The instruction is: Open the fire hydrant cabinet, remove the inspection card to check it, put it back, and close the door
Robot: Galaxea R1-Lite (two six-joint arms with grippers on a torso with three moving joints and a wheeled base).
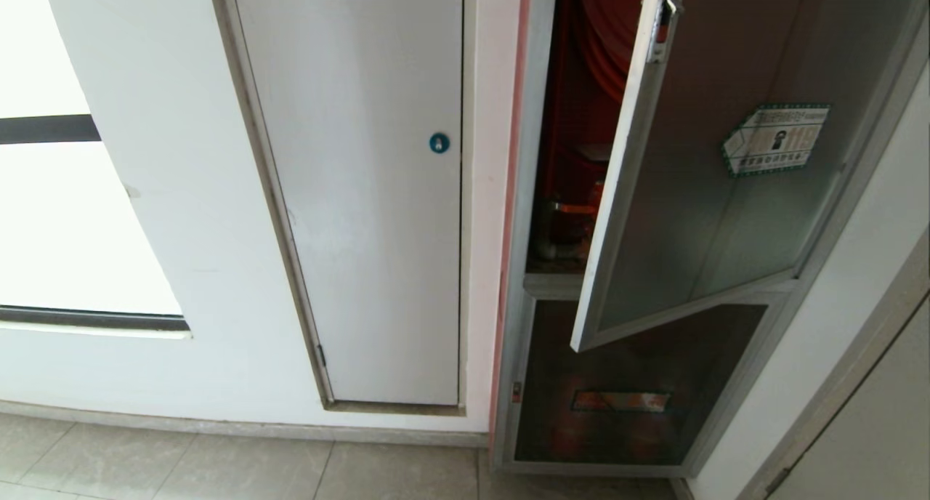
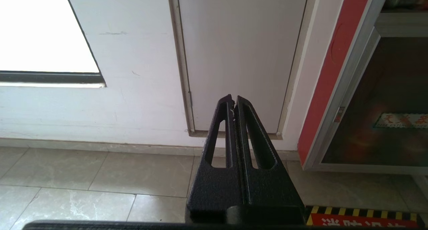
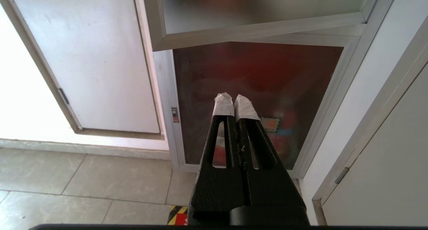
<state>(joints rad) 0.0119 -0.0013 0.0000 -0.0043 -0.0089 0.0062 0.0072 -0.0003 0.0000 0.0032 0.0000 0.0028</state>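
The fire hydrant cabinet [image 1: 524, 158] stands at the right of the head view, its aluminium frame around a red inside with a red hose reel [image 1: 607, 27] and a red valve [image 1: 574, 213]. Its dark glass door [image 1: 697, 195] hangs partly open, swung toward me, with a green-edged sticker [image 1: 774, 138] and a small metal latch [image 1: 662, 24] at its free edge. The inspection card is hidden. My left gripper [image 2: 233, 99] is shut and empty, low before the white wall. My right gripper [image 3: 231, 98], with white-taped tips, is shut and empty, low before the cabinet's lower glass panel [image 3: 254, 83]. Neither arm shows in the head view.
A white door with a blue lock [image 1: 439, 143] stands left of the cabinet. A smaller dark glass panel [image 1: 632, 391] fills the cabinet's bottom. A bright window [image 1: 65, 216] is at far left. A grey door frame [image 1: 857, 384] stands at far right. Yellow-black floor tape [image 2: 364, 214] lies near me.
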